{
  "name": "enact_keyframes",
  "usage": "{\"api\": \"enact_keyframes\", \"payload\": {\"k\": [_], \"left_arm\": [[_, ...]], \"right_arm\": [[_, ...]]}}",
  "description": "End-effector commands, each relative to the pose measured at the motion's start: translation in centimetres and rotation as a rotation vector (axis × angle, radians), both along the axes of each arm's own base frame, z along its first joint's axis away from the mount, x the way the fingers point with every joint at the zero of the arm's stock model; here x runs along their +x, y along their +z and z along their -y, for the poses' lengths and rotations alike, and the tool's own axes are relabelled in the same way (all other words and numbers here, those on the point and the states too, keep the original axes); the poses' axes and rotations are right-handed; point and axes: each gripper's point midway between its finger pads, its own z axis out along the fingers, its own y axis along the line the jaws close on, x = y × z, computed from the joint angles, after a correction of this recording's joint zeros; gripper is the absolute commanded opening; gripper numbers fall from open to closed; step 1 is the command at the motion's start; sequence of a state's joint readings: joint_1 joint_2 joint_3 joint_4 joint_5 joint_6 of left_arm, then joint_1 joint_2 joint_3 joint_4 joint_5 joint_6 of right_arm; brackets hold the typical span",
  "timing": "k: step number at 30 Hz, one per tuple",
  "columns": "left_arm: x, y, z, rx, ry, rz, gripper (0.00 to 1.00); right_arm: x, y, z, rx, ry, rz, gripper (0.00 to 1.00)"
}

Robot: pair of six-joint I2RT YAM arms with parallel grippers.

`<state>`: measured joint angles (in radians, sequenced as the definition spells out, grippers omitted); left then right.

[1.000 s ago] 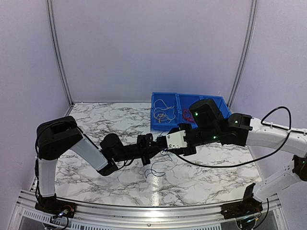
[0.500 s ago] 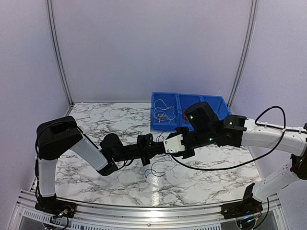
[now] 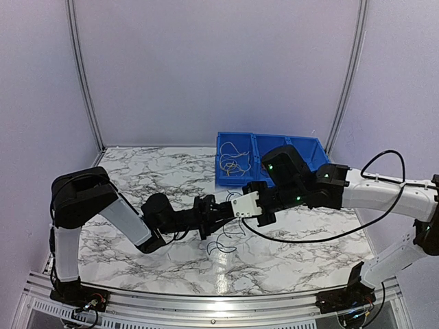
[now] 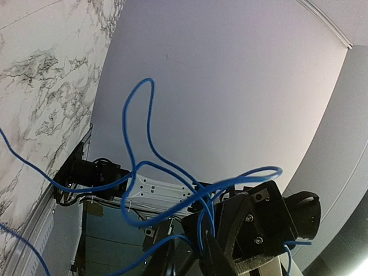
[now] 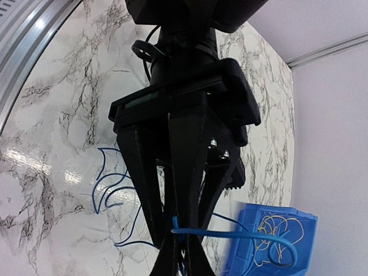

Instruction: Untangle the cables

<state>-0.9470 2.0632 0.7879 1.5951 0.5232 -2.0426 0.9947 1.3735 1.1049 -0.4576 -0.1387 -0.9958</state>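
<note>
Thin dark blue cables [image 3: 221, 245] hang between my two grippers over the middle of the table, and their loose loops lie on the marble below. My left gripper [image 3: 214, 209] is starting to open around the blue cables; in the left wrist view [image 4: 215, 241] the strands [image 4: 146, 132] fan out in loops from its tips. My right gripper [image 3: 236, 205] faces it, almost tip to tip. In the right wrist view [image 5: 179, 244] it is pinched on a blue strand [image 5: 230, 234]. Yellow-white wires [image 3: 233, 162] and red wires [image 3: 266, 163] lie in the blue bins.
The blue bins [image 3: 302, 147] stand at the back right of the marble table [image 3: 123, 171], just behind the right arm; one bin also shows in the right wrist view [image 5: 241, 230]. A thick black robot cord [image 3: 302, 240] sags under the right arm.
My right gripper has barely moved, still close to the left gripper. The left gripper has shifted slightly left and down. The blue cables are now gripped by the right gripper, while the left one has begun to open.
</note>
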Motion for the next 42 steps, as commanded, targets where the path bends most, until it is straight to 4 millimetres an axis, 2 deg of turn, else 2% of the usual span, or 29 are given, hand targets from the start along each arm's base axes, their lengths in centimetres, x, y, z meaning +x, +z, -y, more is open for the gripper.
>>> {"api": "enact_keyframes", "payload": {"k": [1,5,7,10,12,15,17,20,29,42], "left_arm": [[1.2,0.0,-2.4,0.038,0.09,0.101,0.23],[3.2,-3.7,-5.5,0.283,0.228,0.296,0.28],[3.6,-4.1,-6.9,0.395,0.287,0.462,0.28],[3.2,-2.3,-8.8,0.509,0.374,0.766,0.3],[1.9,-0.5,-9.5,0.561,0.414,0.99,0.32],[-0.3,1.9,-9.3,0.619,0.437,1.261,0.37],[-1.2,2.9,-8.4,0.643,0.424,1.372,0.41],[-1.1,2.7,-7.4,0.669,0.394,1.395,0.43],[-0.3,0.4,-4.3,0.691,0.311,1.43,0.44],[0.1,1.1,-0.8,0.624,0.261,1.506,0.45]], "right_arm": [[-0.4,2.8,-0.7,0.095,-0.032,-0.096,0.0],[0.8,4.9,-0.1,0.257,-0.104,-0.333,0.0],[0.7,4.7,0.0,0.311,-0.106,-0.469,0.0],[0.5,2.9,0.2,0.361,-0.104,-0.657,0.0],[1.1,2.0,0.7,0.402,-0.106,-0.801,0.0],[2.0,1.8,1.2,0.467,-0.087,-0.987,0.0],[2.5,1.9,1.2,0.486,-0.08,-1.045,0.0],[2.4,2.0,0.9,0.486,-0.06,-1.076,0.0],[1.9,2.0,1.0,0.482,-0.04,-1.107,0.0],[2.0,2.0,0.9,0.481,-0.045,-1.109,0.0]]}}
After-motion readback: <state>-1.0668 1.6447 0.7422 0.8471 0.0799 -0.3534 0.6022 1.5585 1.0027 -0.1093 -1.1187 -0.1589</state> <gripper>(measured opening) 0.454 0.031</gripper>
